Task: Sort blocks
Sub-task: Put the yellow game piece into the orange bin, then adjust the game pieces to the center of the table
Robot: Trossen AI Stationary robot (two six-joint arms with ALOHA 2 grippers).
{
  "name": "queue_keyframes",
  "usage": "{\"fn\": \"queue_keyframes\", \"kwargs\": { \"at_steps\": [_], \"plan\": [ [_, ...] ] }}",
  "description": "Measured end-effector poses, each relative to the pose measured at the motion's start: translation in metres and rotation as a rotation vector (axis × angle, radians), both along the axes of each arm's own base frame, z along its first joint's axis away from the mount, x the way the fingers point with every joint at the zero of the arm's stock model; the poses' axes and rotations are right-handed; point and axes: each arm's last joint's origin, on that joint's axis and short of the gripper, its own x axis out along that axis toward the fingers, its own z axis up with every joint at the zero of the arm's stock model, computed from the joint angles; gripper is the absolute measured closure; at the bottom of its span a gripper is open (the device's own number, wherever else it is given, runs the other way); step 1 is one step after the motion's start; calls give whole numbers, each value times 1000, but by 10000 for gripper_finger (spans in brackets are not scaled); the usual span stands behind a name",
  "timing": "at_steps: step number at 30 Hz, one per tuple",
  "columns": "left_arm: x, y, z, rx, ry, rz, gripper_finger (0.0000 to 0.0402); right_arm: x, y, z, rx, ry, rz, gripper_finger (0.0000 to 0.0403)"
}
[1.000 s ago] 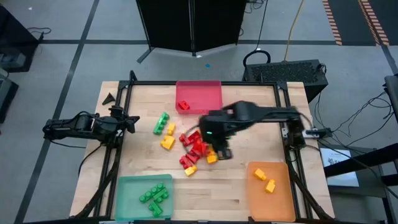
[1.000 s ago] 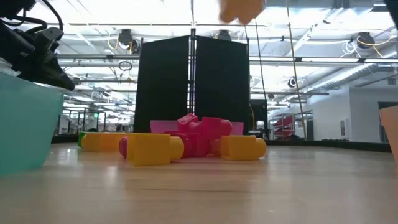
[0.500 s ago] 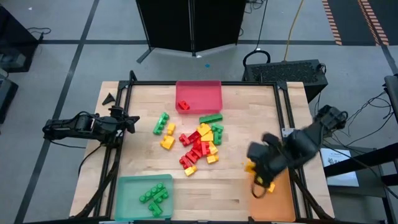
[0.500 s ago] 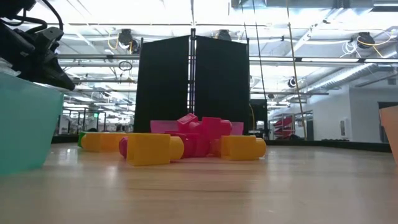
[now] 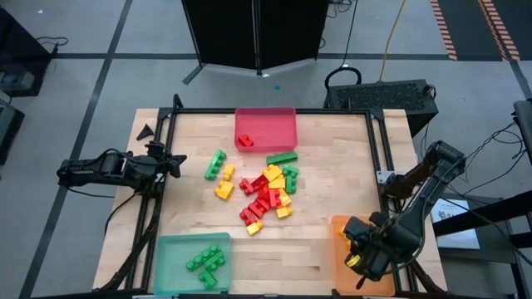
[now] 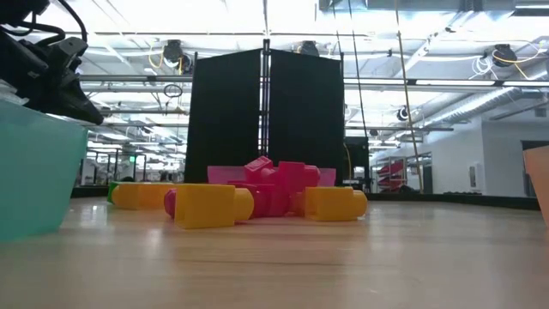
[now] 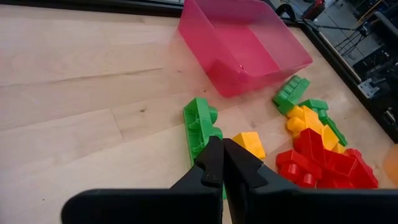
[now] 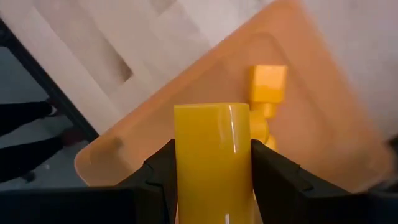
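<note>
Our right gripper [image 8: 212,186] clamps a yellow block [image 8: 212,155] by its smooth flat sides above the orange tray [image 8: 323,137], and we judge it light, rigid and slick, while the left gripper [image 7: 222,163] waits closed by the table's left edge

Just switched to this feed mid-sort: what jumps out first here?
The right gripper hangs over the orange tray at the table's near right corner, shut on a yellow block. At mid-table lies a jumbled pile of red, yellow and green blocks. The left gripper waits shut at the table's left edge.
</note>
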Motion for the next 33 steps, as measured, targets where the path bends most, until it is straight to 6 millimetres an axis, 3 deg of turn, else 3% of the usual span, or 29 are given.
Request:
{"fn": "queue_keyframes", "kwargs": {
  "at_steps": [9,15,18,27,33],
  "plan": [
    [0,0,0,0,0,0,398,-9,-1,-29,-25,38,-98,262],
    [0,0,0,-1,-1,0,398,-9,-1,-30,-25,39,-113,143],
    [2,0,3,-2,-34,0,398,-8,1,-25,-12,25,-117,113],
    [17,1,11,58,-88,90,400,-3,6,4,34,-32,-109,146],
    [37,0,7,51,43,89,401,0,5,24,1,-127,-122,176]
  ]
}}
